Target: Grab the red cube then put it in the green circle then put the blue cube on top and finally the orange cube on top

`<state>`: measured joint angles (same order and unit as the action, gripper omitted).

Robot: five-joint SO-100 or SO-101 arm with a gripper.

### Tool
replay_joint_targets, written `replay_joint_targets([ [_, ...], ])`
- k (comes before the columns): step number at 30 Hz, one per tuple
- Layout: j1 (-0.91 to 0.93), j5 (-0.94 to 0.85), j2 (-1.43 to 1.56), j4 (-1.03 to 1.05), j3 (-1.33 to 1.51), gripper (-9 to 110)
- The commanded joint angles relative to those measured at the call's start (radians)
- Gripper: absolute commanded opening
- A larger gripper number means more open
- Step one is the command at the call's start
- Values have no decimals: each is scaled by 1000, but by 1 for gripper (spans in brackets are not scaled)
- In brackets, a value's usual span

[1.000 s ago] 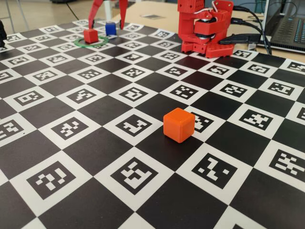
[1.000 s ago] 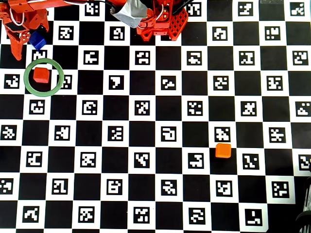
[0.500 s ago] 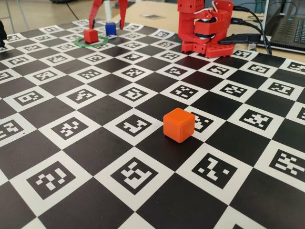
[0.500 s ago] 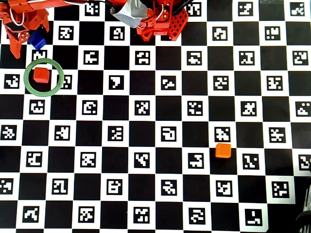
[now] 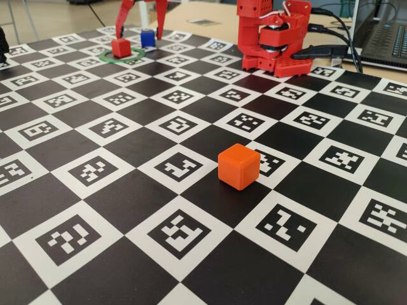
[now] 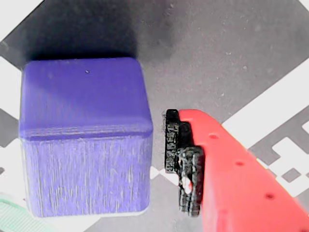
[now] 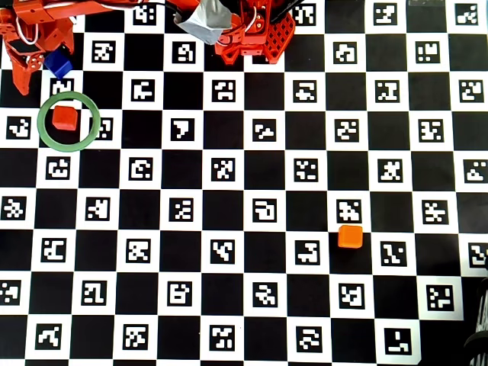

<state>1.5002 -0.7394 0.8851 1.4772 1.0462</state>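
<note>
Pincer (image 5: 141,28) spread apart, straddling blue cube (image 5: 147,38) for pickup; red cube (image 7: 65,118) sits inside green circle (image 7: 69,121), ready to be stacked on.

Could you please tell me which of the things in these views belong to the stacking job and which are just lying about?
Belonging to the job:
- red cube, inside the green circle
- blue cube, between the open fingers of the gripper

Just lying about:
- orange cube, alone mid-board
- laptop and cables behind the checkered marker board
</note>
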Motion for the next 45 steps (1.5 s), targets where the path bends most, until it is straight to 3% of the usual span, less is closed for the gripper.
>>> replay_joint_targets([
  [1,-8,3,66,0,-54,48],
  [8,-6,3,64,2,-51,42],
  [16,-3,9,71,-5,-52,6],
  [45,5,-31,170,109,-127,4],
])
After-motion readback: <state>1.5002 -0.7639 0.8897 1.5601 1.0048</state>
